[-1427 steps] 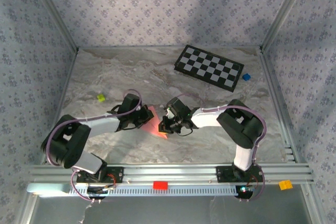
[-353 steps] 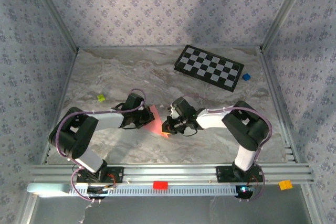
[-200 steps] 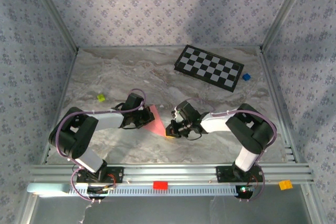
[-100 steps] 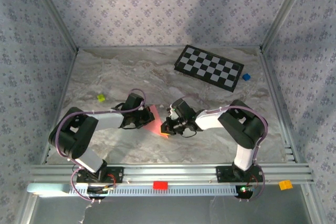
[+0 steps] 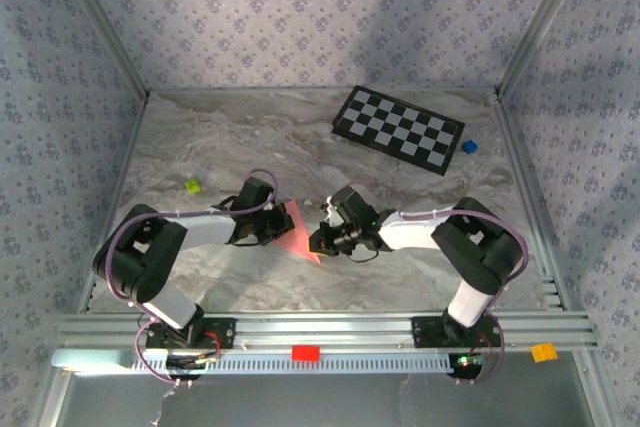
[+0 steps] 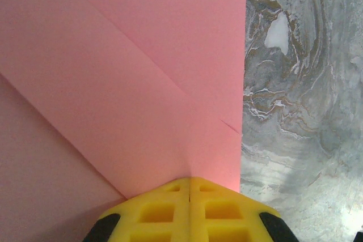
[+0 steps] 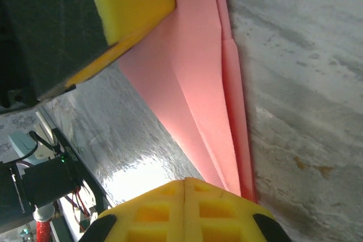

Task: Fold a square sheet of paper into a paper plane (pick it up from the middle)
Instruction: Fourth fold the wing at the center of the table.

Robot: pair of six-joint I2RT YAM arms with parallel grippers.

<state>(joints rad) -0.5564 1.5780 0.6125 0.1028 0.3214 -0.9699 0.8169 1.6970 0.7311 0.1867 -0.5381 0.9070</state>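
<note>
The pink sheet of paper (image 5: 298, 231) lies flat on the desk (image 5: 230, 147), in the near middle between the two arms, and it is already partly folded. The left wrist view shows a diagonal flap laid over the sheet with a sharp crease. The right wrist view shows several narrow layers stacked along one long edge, so the first folds seem done. The slim dart shape with its wings is probably still left to do, though from above the arms hide much of the sheet. The left fingers (image 6: 190, 211) are closed together, with nothing between them, and their tip presses down on the paper near its edge. The right fingers (image 7: 184, 211) are also closed and hold nothing, with their tip resting on the layered edge. Compared with one second ago, the right fingers have come back from the near-right end of the fold toward the left fingers. Compared with half a second ago they are at almost the same spot, but the right elbow has swung outward. The left arm keeps the same pose, and the sheet has not shifted
</note>
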